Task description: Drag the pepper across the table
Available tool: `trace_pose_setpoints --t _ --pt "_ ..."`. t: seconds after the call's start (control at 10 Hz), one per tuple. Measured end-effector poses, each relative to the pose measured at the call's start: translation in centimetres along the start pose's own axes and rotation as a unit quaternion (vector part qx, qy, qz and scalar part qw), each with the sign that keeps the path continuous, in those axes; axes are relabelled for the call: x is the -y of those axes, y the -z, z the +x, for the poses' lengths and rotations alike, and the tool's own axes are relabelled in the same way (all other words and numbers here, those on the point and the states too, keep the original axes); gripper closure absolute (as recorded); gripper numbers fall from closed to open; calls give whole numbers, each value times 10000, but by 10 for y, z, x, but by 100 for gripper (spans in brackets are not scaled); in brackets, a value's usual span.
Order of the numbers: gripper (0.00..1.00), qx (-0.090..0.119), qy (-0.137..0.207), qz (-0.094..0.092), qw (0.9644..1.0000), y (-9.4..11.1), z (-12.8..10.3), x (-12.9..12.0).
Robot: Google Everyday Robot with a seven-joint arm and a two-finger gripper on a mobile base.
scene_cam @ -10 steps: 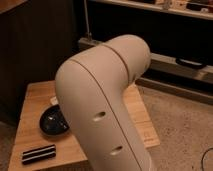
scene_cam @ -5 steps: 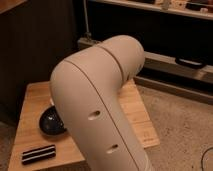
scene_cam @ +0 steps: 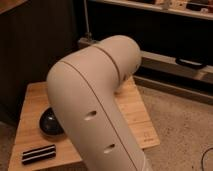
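Note:
The pepper is hidden from view. My big cream-coloured arm fills the middle of the camera view and covers most of the light wooden table. The gripper is out of view, somewhere behind or below the arm, and it is partly open. What it touches or holds cannot be seen.
A dark bowl sits on the table's left part, half covered by the arm. A flat black-and-white striped object lies near the front left corner. Dark shelving stands behind the table, with speckled floor to the right.
The arm has swung slightly to the left across the view and covers more of the bowl. The bowl and the striped object have not moved.

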Motion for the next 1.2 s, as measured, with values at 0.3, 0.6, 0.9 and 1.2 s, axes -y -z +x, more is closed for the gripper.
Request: trace_pose_setpoints --t 0.3,0.6,0.9,1.2 --pt "70 -6 108 20 9999 0 2 -7" --pt "70 -35 173 -39 9998 0 3 -15" --pt "70 -183 148 -349 9991 2 -2 -17" --pt "70 -300 135 -576 9978 2 -7 -19"
